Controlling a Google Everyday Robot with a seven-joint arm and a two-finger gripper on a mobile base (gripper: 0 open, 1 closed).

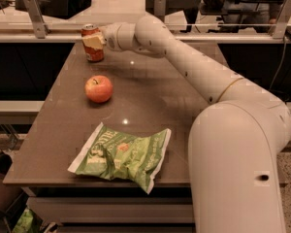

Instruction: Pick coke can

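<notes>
At the far left corner of the table (150,101), the coke can (92,52) stands upright with the gripper (94,40) closed around its upper half. One pale finger (92,41) lies flat across the front of the can, grasping it just under the rim. The can is small and red with a silver top. A pale patch shows on its lower side, but I can't read any lettering there, and the finger covers the spot where the script would be. Its base still rests on the table. The long cream arm (184,57) reaches to it from the bulky body at the near right, slanting across the right side of the table. Nearer to me, well apart from the can, a round red-orange apple (99,89) sits on the brown surface. Closer still, by the front edge, a crumpled green snack bag (121,157) lies flat. It has pale print and a small orange spot on its face, but the wording is too creased to make out.
</notes>
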